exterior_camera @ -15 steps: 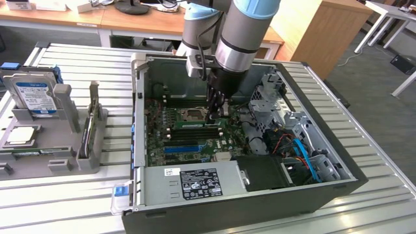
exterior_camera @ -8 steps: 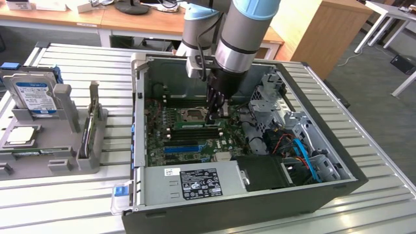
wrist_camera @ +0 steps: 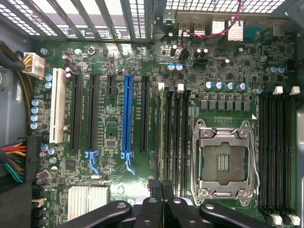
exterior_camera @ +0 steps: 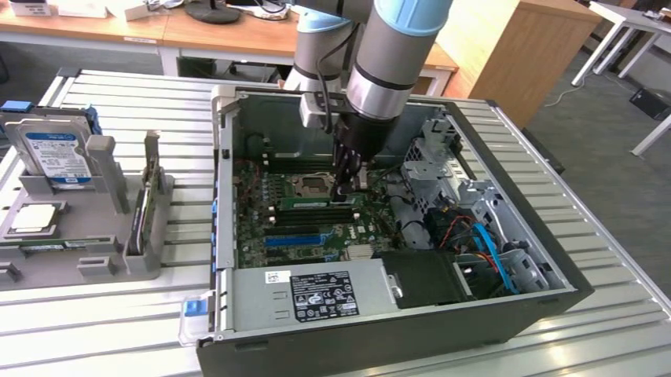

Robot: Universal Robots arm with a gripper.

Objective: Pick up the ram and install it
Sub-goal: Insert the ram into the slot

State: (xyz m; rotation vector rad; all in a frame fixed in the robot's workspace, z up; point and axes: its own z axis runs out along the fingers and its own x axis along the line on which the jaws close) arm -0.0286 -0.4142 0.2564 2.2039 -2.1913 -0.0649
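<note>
**Q:** Pincer?
**A:** I am holding my pincer [wrist_camera: 162,186] nearly shut, pinching the thin top edge of the ram [exterior_camera: 314,203]. The ram is standing upright directly beneath my fingertips, lying along a memory slot on the motherboard [wrist_camera: 116,190]. I cannot tell whether it is seated.
**Q:** Surroundings?
**A:** The CPU socket [wrist_camera: 223,156] is sitting near on one side, the blue slot [wrist_camera: 127,118] on the other. Well outside the case [exterior_camera: 419,338], a hard drive [exterior_camera: 55,157] is standing in a gray rack [exterior_camera: 105,259].

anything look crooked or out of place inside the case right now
Nothing stands out: the ram stands straight beside the empty CPU socket, not visibly tilted, with the shut gripper over it.
</note>
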